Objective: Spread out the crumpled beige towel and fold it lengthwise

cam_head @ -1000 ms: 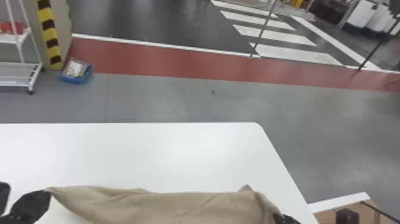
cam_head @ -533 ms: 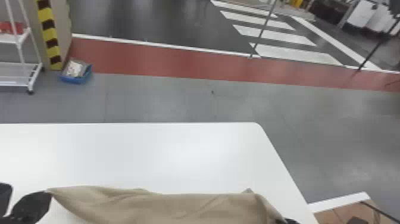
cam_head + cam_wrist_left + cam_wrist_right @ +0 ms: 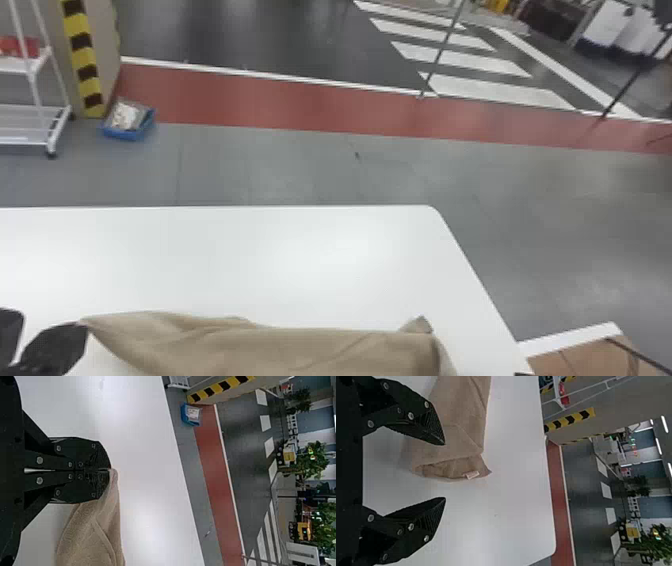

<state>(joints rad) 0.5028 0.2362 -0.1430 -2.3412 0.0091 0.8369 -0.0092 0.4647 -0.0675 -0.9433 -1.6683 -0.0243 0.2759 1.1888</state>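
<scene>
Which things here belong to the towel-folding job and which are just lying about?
For the job:
- beige cloth towel
- white table beneath it
- black left gripper, fingers shut on towel
- black right gripper, fingers open

Lying about:
- blue box on floor
- white wheeled shelf rack

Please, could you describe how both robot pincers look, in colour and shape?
The left pincer and the right pincer are black. Each has two flat fingers that narrow toward the tip, with round silver screws. The right one's inner finger faces show fine ridges.

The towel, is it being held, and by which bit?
The left gripper pinches the towel by its pointed left end; the open right gripper holds nothing.
</scene>
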